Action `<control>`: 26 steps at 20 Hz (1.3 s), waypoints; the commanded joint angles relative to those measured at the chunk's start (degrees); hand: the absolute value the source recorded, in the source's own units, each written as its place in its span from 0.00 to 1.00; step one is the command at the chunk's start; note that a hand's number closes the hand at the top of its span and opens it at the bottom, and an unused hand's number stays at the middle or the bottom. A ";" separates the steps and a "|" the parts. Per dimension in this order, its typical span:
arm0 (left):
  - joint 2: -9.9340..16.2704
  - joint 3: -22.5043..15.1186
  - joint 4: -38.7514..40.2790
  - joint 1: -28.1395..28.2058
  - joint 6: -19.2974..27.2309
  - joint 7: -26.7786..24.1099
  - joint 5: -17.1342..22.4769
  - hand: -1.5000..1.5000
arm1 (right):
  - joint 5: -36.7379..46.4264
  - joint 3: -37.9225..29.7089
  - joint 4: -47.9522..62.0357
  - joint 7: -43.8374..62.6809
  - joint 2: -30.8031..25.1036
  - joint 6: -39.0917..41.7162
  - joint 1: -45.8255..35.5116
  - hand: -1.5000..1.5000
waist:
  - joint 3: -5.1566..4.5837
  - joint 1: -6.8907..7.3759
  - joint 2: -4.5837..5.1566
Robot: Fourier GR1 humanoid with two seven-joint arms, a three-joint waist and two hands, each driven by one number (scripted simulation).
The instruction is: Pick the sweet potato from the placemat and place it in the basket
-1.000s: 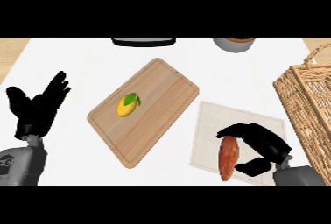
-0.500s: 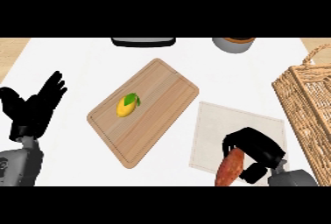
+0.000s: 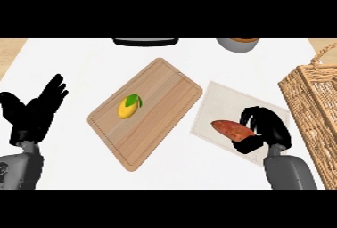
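The reddish-brown sweet potato (image 3: 232, 129) lies slanted over the pale placemat (image 3: 220, 103), and my right hand (image 3: 266, 127) is curled round its right end, fingers over the top and thumb below. The wicker basket (image 3: 316, 113) stands at the right edge, just right of that hand. My left hand (image 3: 34, 112) rests open at the far left, fingers up.
A wooden cutting board (image 3: 148, 111) lies diagonally in the middle with a yellow mango (image 3: 129, 107) on it. At the back edge sit a dark tray (image 3: 145, 42) and a grey bowl (image 3: 237, 43).
My right hand has carried the sweet potato up from the placemat's near edge and turned it from steep to nearly level. The left hand barely shifted.
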 commanded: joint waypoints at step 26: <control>-2.88 -3.07 3.48 -5.12 1.97 0.11 -2.62 0.50 | 45.81 -10.75 28.41 69.86 2.60 -39.39 -59.60 1.00 | 0.15 3.15 0.20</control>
